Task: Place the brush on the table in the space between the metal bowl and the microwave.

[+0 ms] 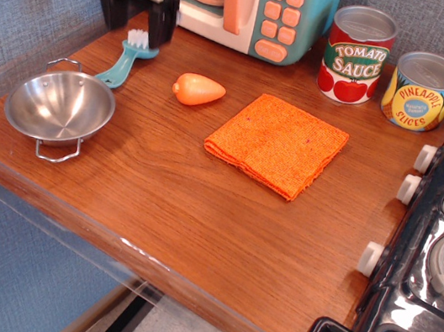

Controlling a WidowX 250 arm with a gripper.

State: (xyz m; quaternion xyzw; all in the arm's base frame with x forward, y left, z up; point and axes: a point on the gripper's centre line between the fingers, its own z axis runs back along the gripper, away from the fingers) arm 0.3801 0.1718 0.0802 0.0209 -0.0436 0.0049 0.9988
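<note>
The teal brush with white bristles lies flat on the brown table, between the metal bowl at the front left and the microwave at the back. Its bristles point toward the microwave. My black gripper hangs above the brush's bristle end, raised clear of it, blurred by motion. Its two fingers stand apart and hold nothing.
An orange toy carrot lies right of the brush. A folded orange cloth sits mid-table. A tomato sauce can and a pineapple can stand at the back right. A black stove borders the right side.
</note>
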